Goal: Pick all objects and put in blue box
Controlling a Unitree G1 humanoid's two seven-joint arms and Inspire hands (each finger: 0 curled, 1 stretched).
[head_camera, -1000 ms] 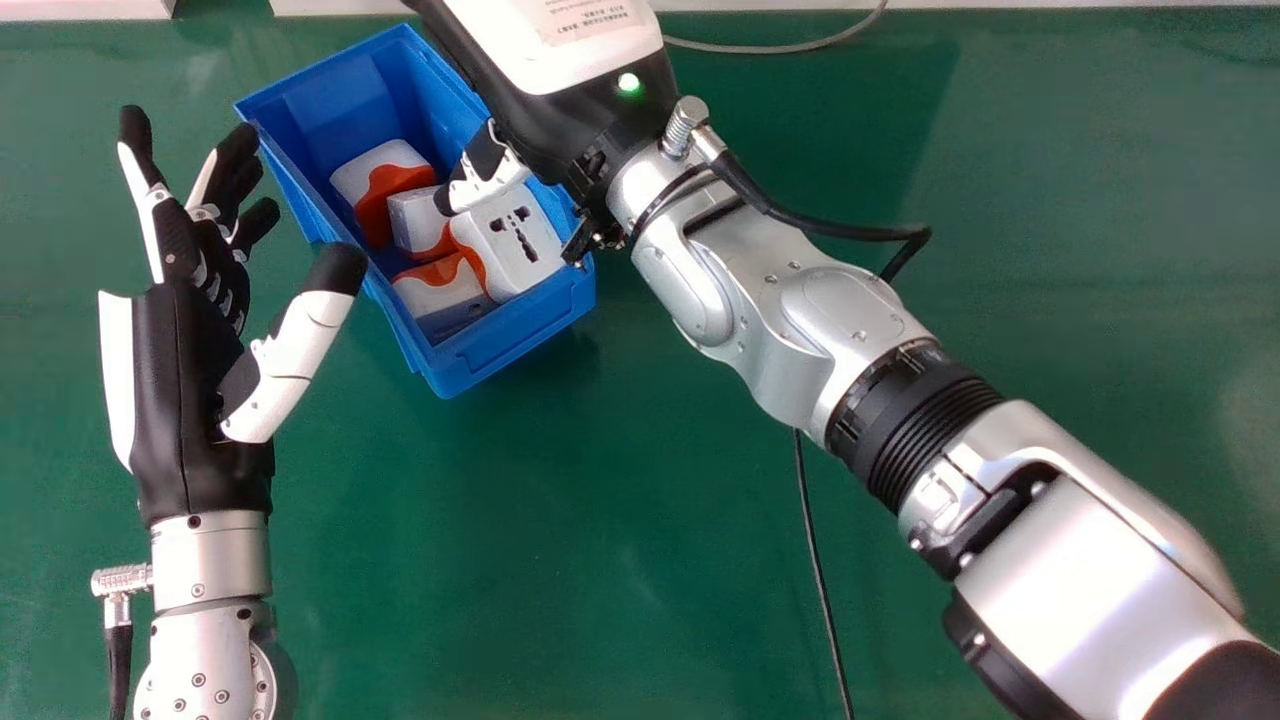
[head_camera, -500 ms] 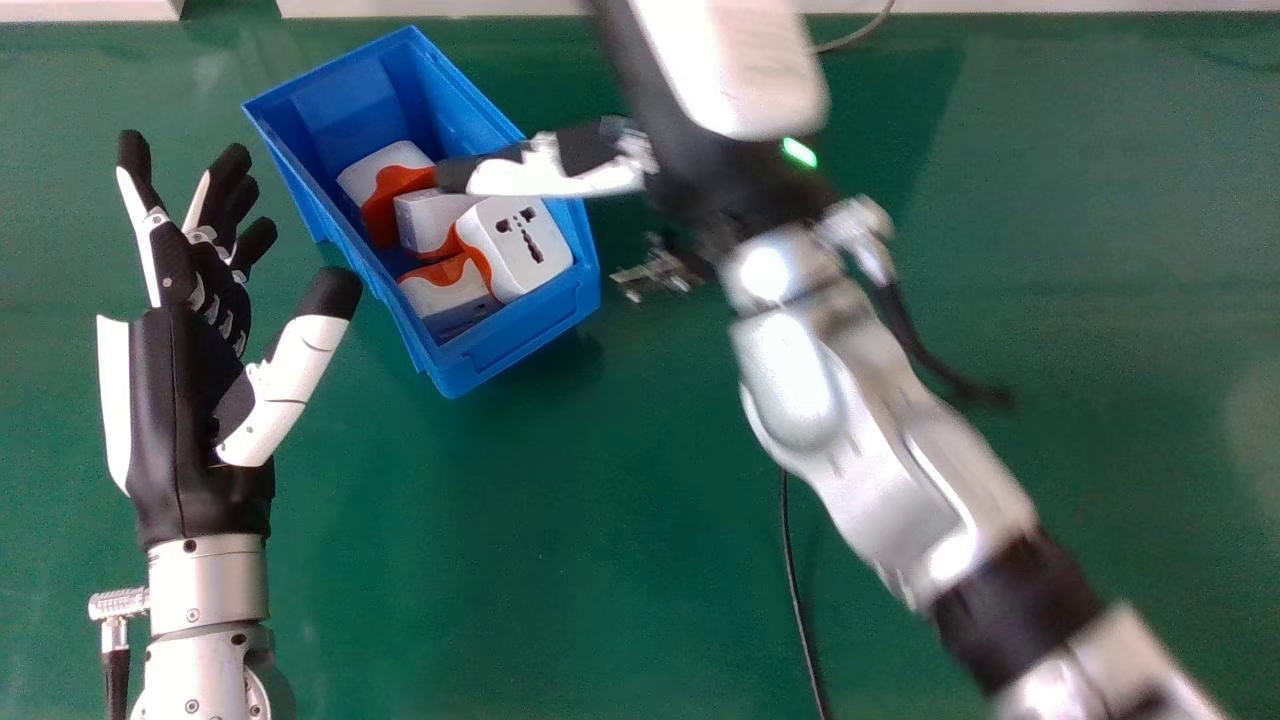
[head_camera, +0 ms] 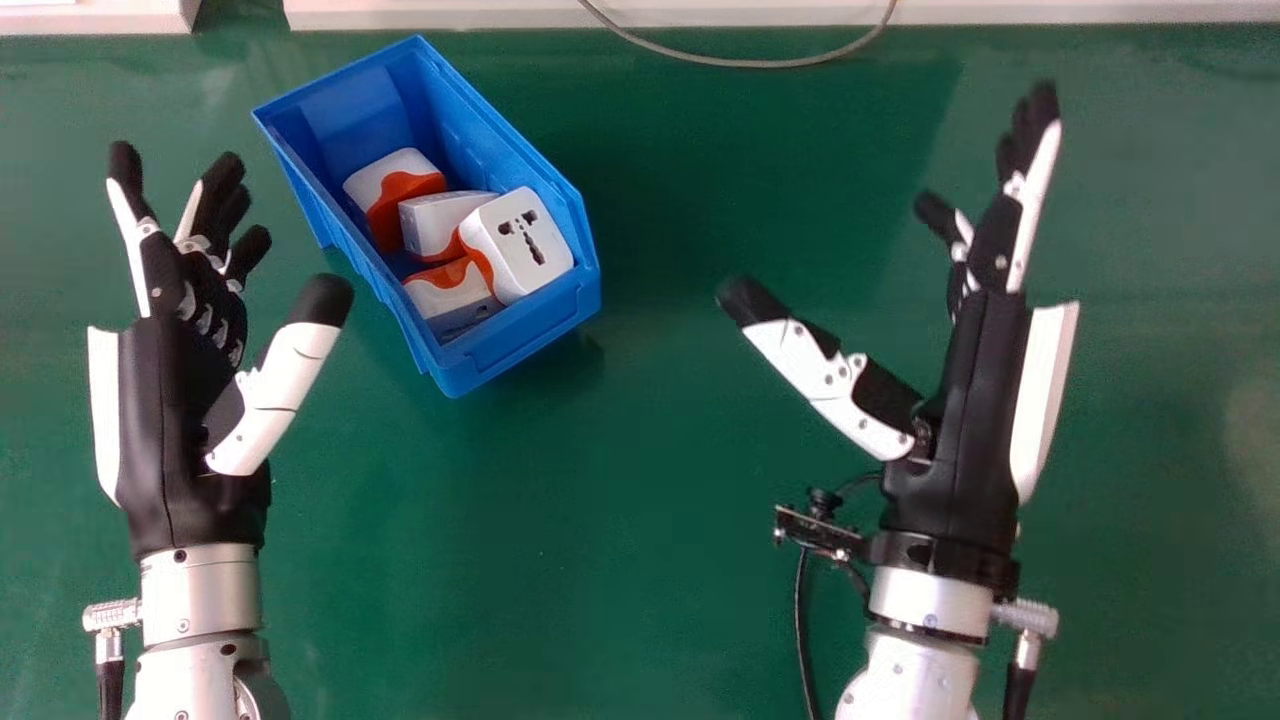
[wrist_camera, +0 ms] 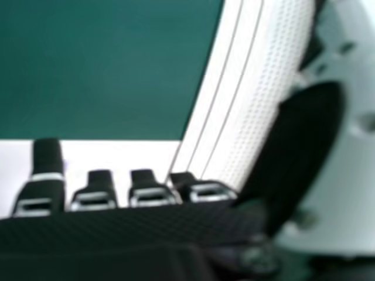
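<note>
In the head view the blue box (head_camera: 520, 345) stands tilted at upper left, holding several white and orange plug adapters. One adapter with socket holes (head_camera: 518, 245) lies uppermost at the near end; another adapter (head_camera: 395, 190) rests farther back. My left hand (head_camera: 165, 430) is beside the box on its left, open and touching nothing. Well to the box's right, my right hand (head_camera: 965, 420) is open with nothing in it. In the right hand view, my right hand (wrist_camera: 117, 228) shows its fingertips and its thumb.
The green table (head_camera: 560, 560) spreads around the box and both hands. A thin cable (head_camera: 760, 64) loops at the far edge, by a white ledge (head_camera: 450, 14). A small camera board (head_camera: 820, 530) sits at the right wrist.
My right hand has moved away from over the box to the right and back toward the robot; its whole shape now shows. The adapters stay in the box. My left hand has shifted slightly.
</note>
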